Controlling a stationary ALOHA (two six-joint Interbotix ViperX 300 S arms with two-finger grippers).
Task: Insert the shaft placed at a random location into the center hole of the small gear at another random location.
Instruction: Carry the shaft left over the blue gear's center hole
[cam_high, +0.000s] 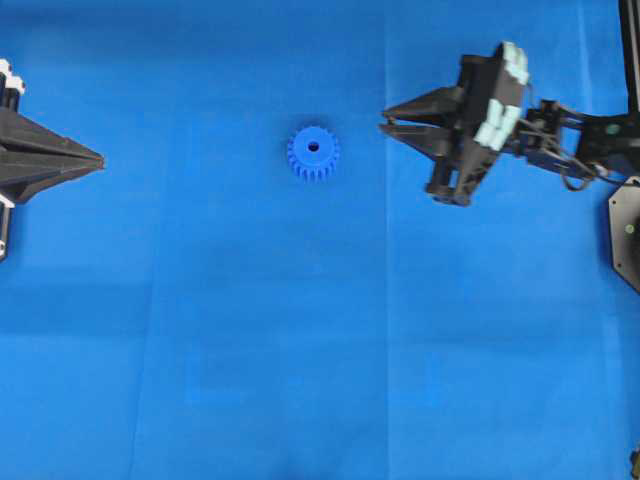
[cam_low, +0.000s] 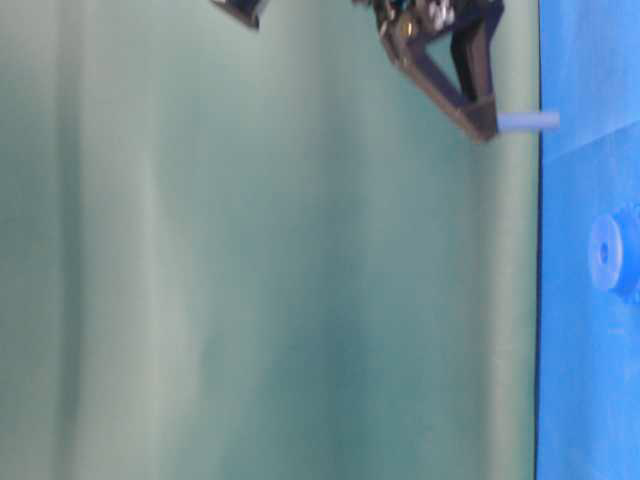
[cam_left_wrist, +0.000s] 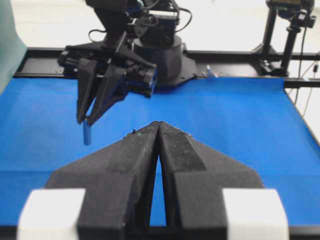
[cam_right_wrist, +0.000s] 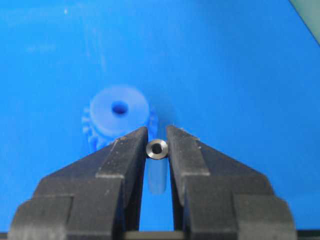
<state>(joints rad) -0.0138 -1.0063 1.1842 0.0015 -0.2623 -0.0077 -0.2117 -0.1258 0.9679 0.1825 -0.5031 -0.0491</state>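
Desk (cam_high: 250, 360): covered by a bright blue sheet that fills the overhead view, with faint fold lines across it.
Right arm (cam_high: 560, 140): reaches in from the right edge of the overhead view, its black wrist carrying pale pads.
Right end effector (cam_high: 392, 122): jaws pressed onto the shaft, tips pointing left toward the gear and apart from it; in the table-level view it hangs clear above the sheet.
Left end effector (cam_high: 98, 160): at the left edge of the overhead view, its two black fingers pressed together to a point with nothing between them; it lies well apart from the gear.
Small gear (cam_high: 313, 152): blue toothed wheel lying flat on the sheet between the two end effectors, nearer the right one, hub upward.
Center hole (cam_high: 313, 146): dark and round in the middle of the hub, unfilled.
Shaft (cam_right_wrist: 157, 149): pinched between the right fingertips; seen end-on in the right wrist view as a small grey ring, it sticks out past the tips in the table-level view, off the gear.
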